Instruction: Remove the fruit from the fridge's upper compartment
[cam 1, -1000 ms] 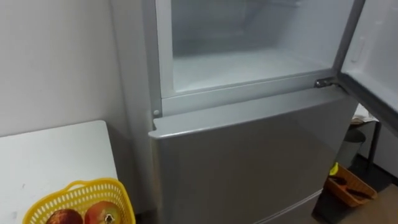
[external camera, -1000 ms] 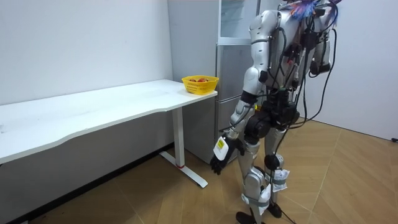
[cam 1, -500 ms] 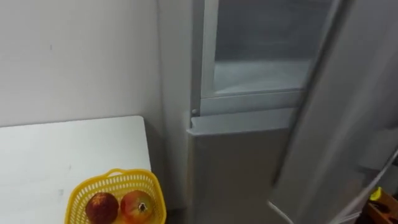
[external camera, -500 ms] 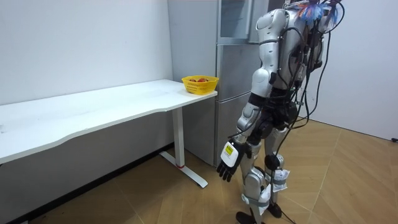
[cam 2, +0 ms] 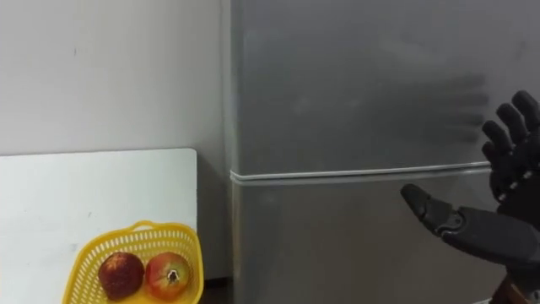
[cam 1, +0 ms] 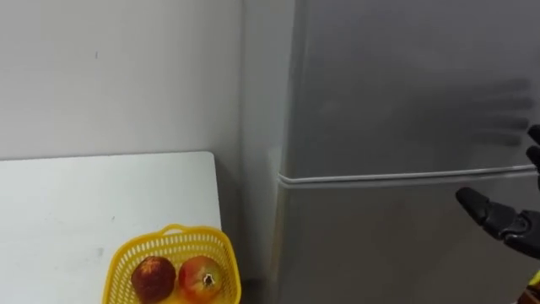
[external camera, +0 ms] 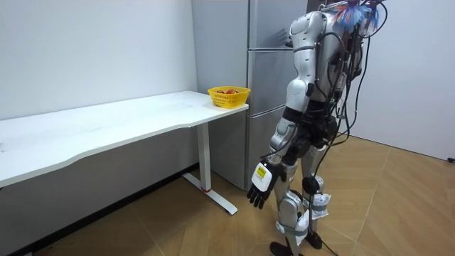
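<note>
My R hand (cam 2: 506,224) spread at upper fridge door (cam 2: 354,84): press flat w/ palm till seal seats. L hand (external camera: 259,186) hangs loose.

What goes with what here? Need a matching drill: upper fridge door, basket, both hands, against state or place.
1 upper fridge door
2 yellow basket
3 right hand
4 left hand

a open, hanging at the robot's side
b shut
c open, raised before that door
d on the white table, fruit inside

Pairs: 1-b, 2-d, 3-c, 4-a
</note>
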{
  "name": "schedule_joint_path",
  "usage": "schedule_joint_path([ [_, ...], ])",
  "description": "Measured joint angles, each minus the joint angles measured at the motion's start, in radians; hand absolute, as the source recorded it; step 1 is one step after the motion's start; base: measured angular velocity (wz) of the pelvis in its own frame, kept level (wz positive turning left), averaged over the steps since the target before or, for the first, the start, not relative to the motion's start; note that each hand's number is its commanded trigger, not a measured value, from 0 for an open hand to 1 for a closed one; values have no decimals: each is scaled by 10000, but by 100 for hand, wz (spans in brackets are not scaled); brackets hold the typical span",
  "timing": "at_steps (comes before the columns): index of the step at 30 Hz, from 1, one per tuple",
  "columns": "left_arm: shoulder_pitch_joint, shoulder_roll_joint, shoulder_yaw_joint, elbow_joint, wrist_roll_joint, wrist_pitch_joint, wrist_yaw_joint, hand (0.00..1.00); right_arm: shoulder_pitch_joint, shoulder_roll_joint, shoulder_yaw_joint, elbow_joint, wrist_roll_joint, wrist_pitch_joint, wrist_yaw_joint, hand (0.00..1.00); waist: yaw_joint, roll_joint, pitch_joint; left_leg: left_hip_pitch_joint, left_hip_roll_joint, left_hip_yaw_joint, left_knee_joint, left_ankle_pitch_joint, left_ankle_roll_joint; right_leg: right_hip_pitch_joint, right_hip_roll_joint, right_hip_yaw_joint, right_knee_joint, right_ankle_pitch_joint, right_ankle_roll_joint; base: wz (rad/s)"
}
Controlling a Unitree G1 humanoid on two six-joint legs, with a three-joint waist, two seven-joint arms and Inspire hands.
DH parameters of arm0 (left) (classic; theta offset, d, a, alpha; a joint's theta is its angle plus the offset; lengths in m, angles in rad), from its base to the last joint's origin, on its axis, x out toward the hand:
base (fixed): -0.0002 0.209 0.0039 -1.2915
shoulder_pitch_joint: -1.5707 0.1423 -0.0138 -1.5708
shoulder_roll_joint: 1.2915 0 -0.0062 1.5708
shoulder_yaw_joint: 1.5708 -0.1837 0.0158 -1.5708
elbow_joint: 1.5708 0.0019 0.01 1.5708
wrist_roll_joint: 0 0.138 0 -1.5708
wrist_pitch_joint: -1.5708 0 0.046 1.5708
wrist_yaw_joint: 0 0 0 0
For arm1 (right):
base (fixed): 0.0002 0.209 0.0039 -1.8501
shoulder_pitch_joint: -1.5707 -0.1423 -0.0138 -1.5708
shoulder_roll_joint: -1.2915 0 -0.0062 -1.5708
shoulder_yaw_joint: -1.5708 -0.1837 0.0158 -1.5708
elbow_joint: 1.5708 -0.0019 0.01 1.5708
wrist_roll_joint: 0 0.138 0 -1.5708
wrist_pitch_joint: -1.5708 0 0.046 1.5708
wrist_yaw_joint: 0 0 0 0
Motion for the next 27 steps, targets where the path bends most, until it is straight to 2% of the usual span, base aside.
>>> schedule_joint_path([
  [10, -25, 0, 31, 37, 29, 3, -5, 0, 4, -63, -108, -8, 311, -1, -172, 0, 7, -51, -77, 107, -9, 9, -112, 0, 0, 19, 16, 27, -81, 22, 21, 0],
  [16, 127, -1, 35, -4, 25, 92, 309, 0, 203, -34, -427, -11, 126, 1, -639, 0, -207, -32, -107, 106, -15, 34, -118, 0, 0, 57, 9, 26, -84, 25, 26, 0],
  [21, 107, -1, 27, 18, 25, 145, 458, 0, 413, -19, -542, 68, 66, 7, -1219, 0, -276, -13, -106, 119, -13, 43, -118, 1, 0, 56, 12, 30, -104, 25, 26, 0],
  [25, 165, -27, 20, 48, 14, 123, 777, 0, 823, 93, -631, 417, 640, 6, -1600, 0, -239, 5, -91, 166, -21, 34, -136, 0, 0, 69, 7, 78, -112, 22, 31, -1],
  [27, 262, -44, -12, 26, 22, 230, 792, 0, 849, 201, -639, 742, 1157, 6, -1787, 0, -276, 55, -70, 155, -23, 28, -135, 0, 1, 50, 7, 106, -110, 30, 41, -2],
])
